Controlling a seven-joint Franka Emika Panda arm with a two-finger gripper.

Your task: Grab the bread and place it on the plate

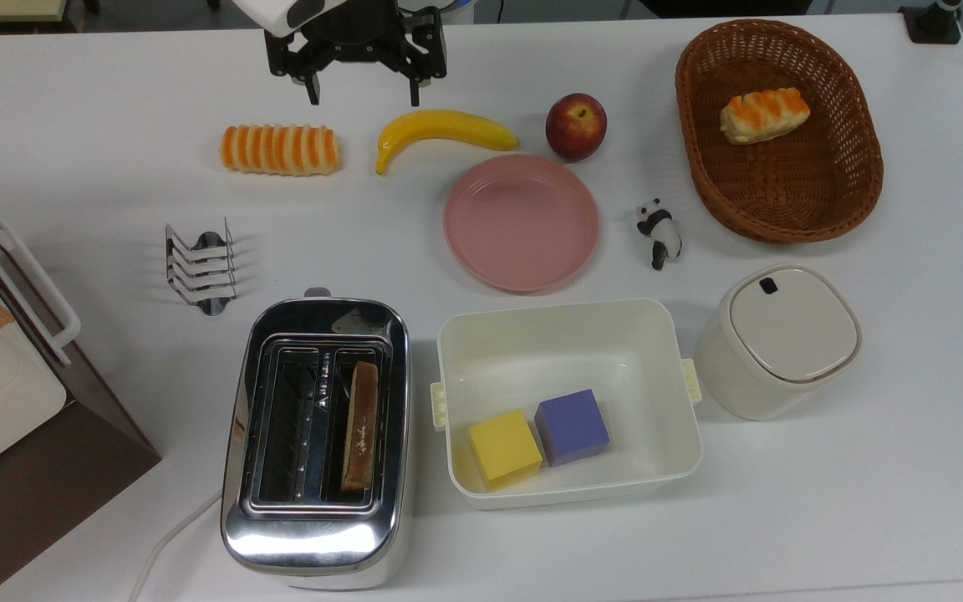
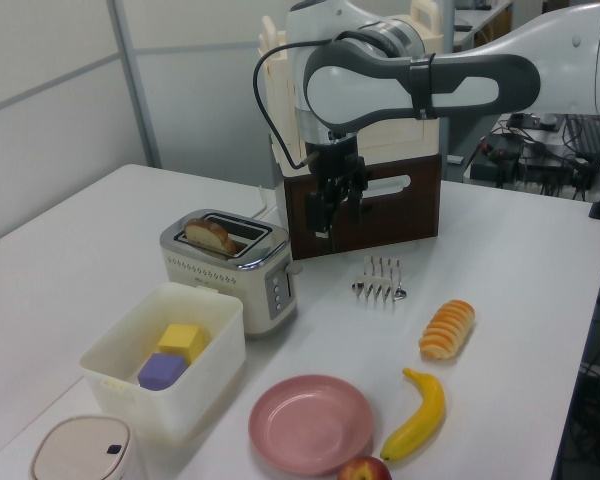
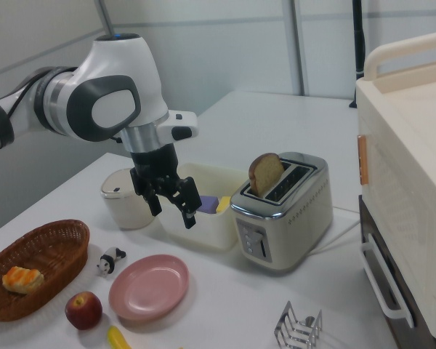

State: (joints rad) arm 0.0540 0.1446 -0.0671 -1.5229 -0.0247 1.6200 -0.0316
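Upright, bread [image 1: 361, 425] in toaster [image 1: 317, 518], open hand [image 1: 362, 94] well apart

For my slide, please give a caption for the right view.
Open gripper hovers near the banana; bread waits in the toaster.

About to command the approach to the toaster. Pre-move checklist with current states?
1. Bread standing in the toaster, top poking out: ok.
2. Pincer open and empty: ok.
3. Pincer over the bread: not ok, it hangs near the banana in the top view.
4. Plate bare, ready to receive: ok.
5. Other toaster slot empty: ok.
6. How tightly the slot holds the bread: cannot tell.
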